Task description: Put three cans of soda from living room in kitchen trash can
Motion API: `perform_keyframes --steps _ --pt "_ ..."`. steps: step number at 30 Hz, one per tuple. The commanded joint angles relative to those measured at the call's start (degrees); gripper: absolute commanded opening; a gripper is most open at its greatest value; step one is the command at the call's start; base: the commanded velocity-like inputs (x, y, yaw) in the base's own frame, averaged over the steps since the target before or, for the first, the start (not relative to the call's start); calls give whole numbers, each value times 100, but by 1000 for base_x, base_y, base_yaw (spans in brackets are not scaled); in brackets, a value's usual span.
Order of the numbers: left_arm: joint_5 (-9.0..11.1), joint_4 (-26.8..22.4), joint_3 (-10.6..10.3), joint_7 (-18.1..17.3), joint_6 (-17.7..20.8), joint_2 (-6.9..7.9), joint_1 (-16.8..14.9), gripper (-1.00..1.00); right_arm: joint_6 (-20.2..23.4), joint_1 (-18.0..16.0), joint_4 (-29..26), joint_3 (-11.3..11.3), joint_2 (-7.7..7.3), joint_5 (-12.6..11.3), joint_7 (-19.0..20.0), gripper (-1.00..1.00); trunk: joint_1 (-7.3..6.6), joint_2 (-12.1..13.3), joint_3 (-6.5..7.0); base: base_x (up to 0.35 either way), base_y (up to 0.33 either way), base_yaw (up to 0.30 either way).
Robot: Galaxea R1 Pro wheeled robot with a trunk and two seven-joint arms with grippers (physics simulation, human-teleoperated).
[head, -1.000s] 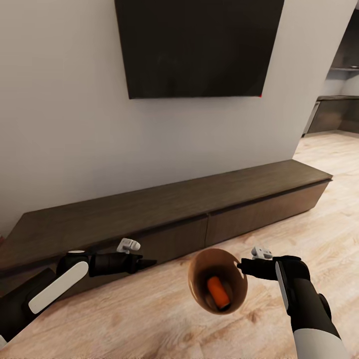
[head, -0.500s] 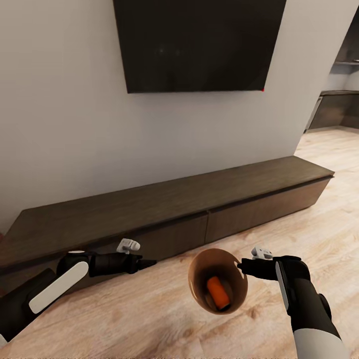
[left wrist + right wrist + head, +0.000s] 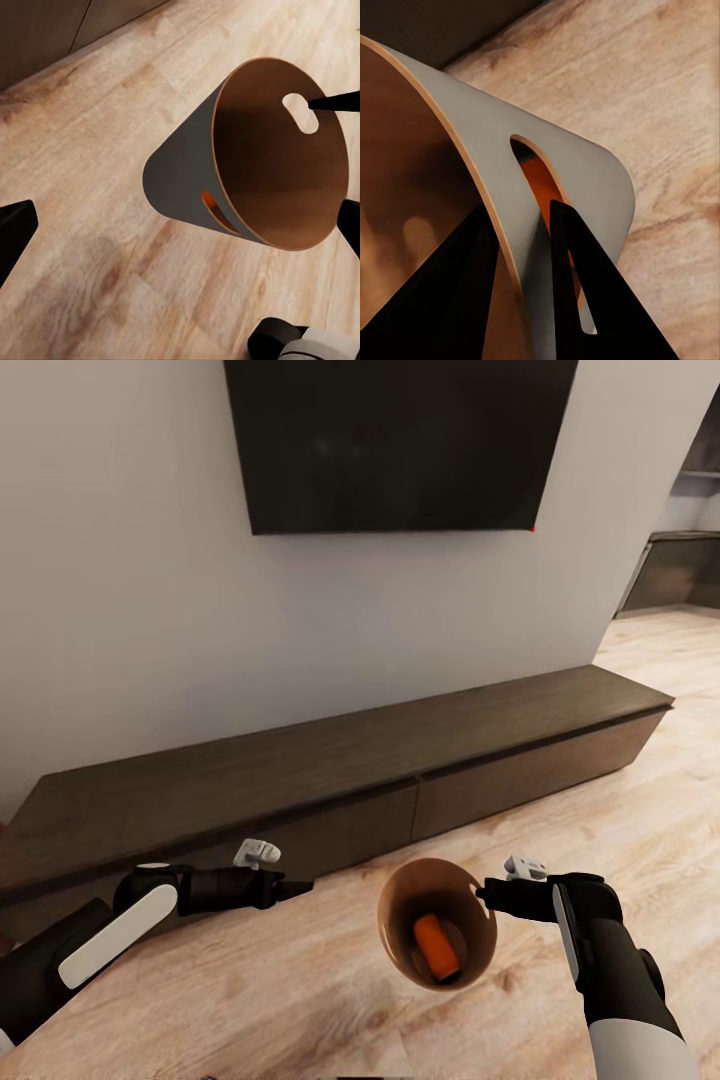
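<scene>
Motion of the camera alone is registered over the last second in the head view: the wall screen (image 3: 400, 440) and the low cabinet (image 3: 340, 760) are shifted slightly within the picture, while the bin (image 3: 437, 923) and both arms are kept where they were. From this it is judged that the base is being driven, with the kitchen opening (image 3: 680, 550) seen at the far right, and that carrying is under way rather than picking. The bin is held off the wood floor (image 3: 650, 760) by the right tool (image 3: 486, 896), clamped on its rim. An orange can (image 3: 437, 946) is seen lying inside; a paler shape beside it cannot be identified. The left tool (image 3: 296, 886) is held apart from the bin, its jaws wide open.

In the left wrist view, the bin (image 3: 247, 157) is shown tilted, orange glimpsed through a handle slot.

In the right wrist view, the bin wall (image 3: 510, 180) is pinched between both fingers (image 3: 585, 300).
</scene>
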Motion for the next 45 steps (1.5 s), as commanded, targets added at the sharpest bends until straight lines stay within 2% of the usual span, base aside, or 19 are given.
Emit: perform_keyframes --steps 1,45 --pt "1 0 0 0 0 0 0 100 45 -2 -1 0 1 -164 3 -100 -1 -1 -9 0 0 0" --pt "11 83 2 -9 3 0 0 100 45 0 47 -46 -3 -181 -6 -100 -1 -1 -420 0 0 0"
